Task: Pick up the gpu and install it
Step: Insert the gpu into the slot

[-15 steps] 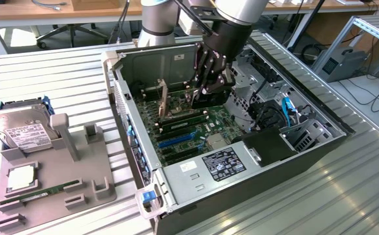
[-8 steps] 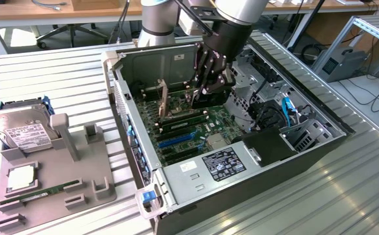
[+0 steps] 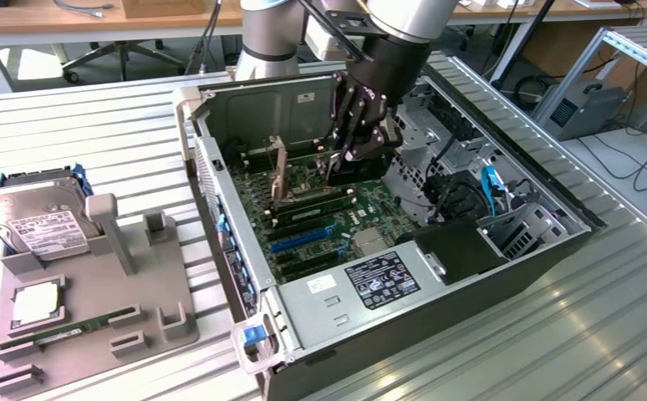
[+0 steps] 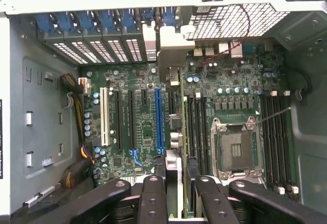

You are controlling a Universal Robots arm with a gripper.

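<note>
Right now I am clamping my fingers (image 4: 153, 198) on the top edge of the gpu (image 4: 176, 111), my gripper (image 4: 173, 196) reaching down into the open computer case (image 3: 301, 292) and holding the card edge-on over the motherboard (image 4: 138, 127). Seen from my wrist, the card is showing as a thin dark sliver running away from my fingertips, ending in its pale metal bracket (image 4: 171, 55), which is reaching the rear slot covers (image 4: 102, 47) of the case. It is standing upright beside the long blue slot (image 4: 159, 116), between that slot and the black memory slots (image 4: 196, 127). Judging by this, the pick-up is done and the card is being held still over the board; whether its edge is already seated I cannot tell. Outside the case, a hard drive (image 3: 32, 219) and a memory stick (image 3: 67, 327) are lying on the grey fixture tray (image 3: 100, 351).
</note>
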